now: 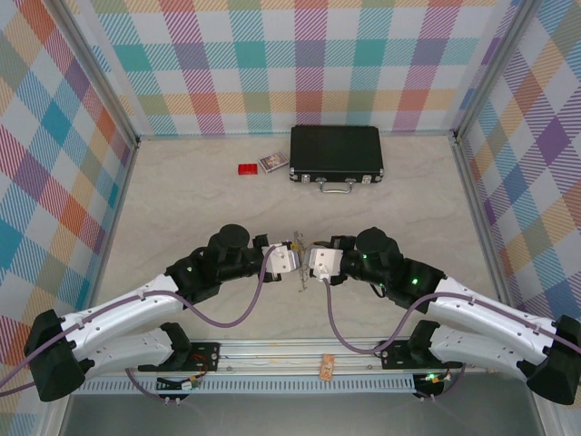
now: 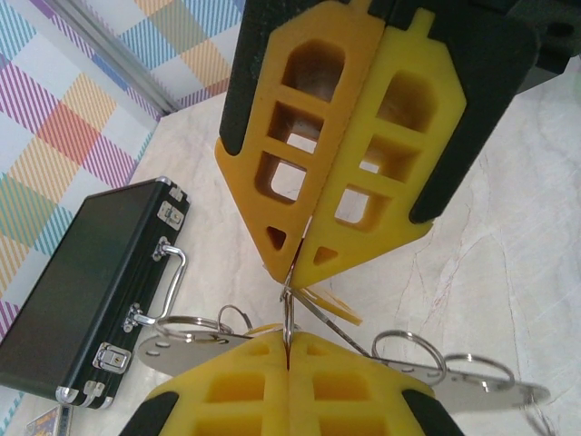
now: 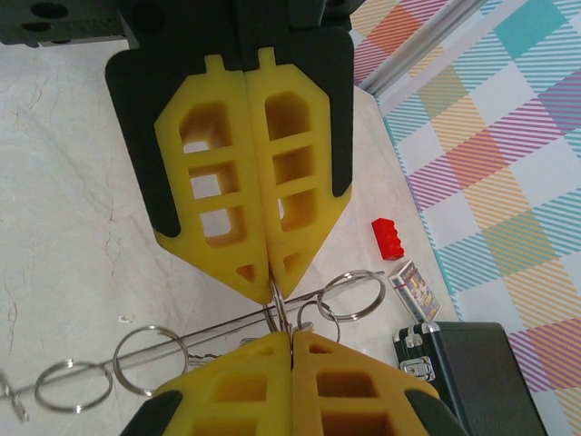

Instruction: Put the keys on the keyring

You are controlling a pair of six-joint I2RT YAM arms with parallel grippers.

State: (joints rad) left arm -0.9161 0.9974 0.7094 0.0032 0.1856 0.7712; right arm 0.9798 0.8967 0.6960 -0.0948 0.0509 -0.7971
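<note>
Left wrist view: our left end effector [image 2: 292, 268] is squeezed tight on the thin keyring [image 2: 287, 309], and our right end effector [image 2: 289, 345] pinches it too, tip to tip, above the worktop [image 2: 508, 227]. A silver key [image 2: 177, 343] is just beside the tips. We should hold steady and slide it on slowly. The black case [image 2: 82, 300] sits well apart, not in our way.

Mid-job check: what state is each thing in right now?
Left tool: shut on keyring.
Right tool: shut on keyring.
Keyring: pinched between both tools.
Keys: beside the tools; threading unclear.
Case: closed, lying flat.
Block: lying loose.
</note>
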